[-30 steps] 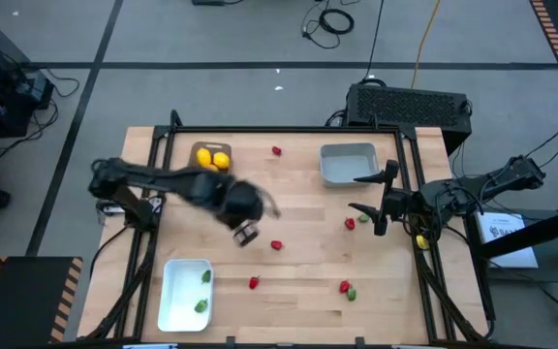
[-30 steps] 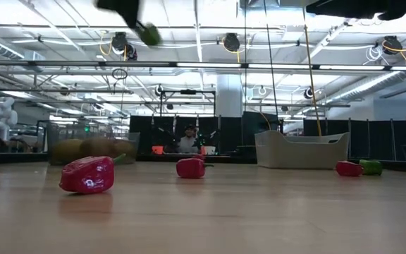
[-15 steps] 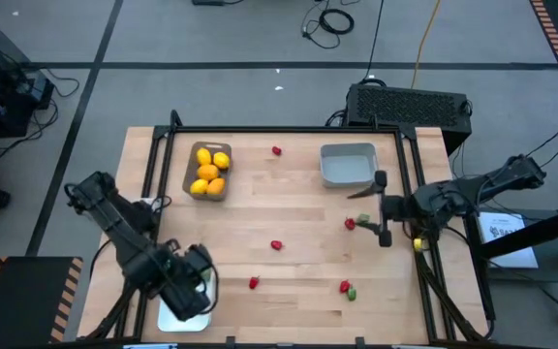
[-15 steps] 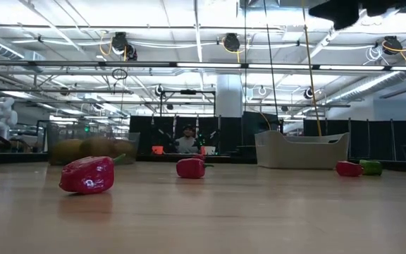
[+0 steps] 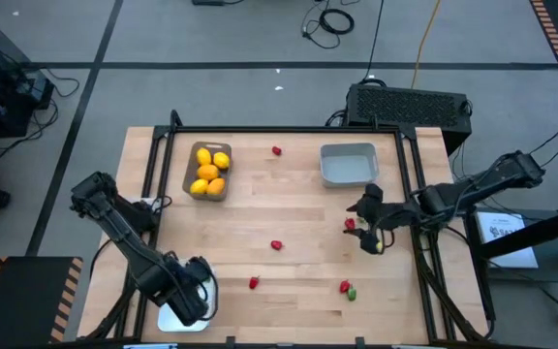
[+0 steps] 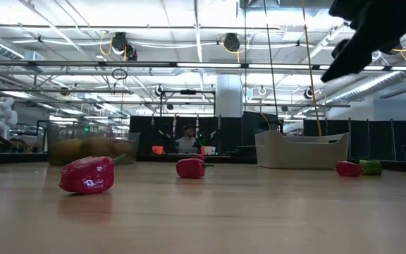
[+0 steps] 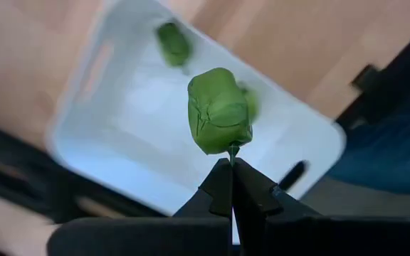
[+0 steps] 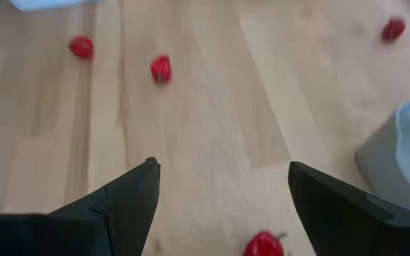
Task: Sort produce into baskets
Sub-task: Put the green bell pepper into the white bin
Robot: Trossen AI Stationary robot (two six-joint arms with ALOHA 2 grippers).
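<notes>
While the left tool (image 5: 190, 299) hangs over the shallow white plastic basket (image 5: 166, 315) at the near left corner of the wooden surface (image 5: 298, 208), the right tool (image 5: 367, 222) hovers beside a small red toy pepper (image 5: 350, 224), near the light grey-blue tray (image 5: 347, 165). Yellow and orange fruits (image 5: 209, 171) fill the brown-grey tray (image 5: 190, 174).

From surface level, red pieces (image 6: 87, 175) lie scattered, unsorted.

Left wrist: jaws pinched shut on the stem of a green leafy piece (image 7: 219, 111), above the white basket holding two more greens (image 7: 174, 43). Release comes next, I'd judge.

Right wrist: fingers (image 8: 123, 199) spread wide, empty, the red pepper just ahead; descending and closing follows.
</notes>
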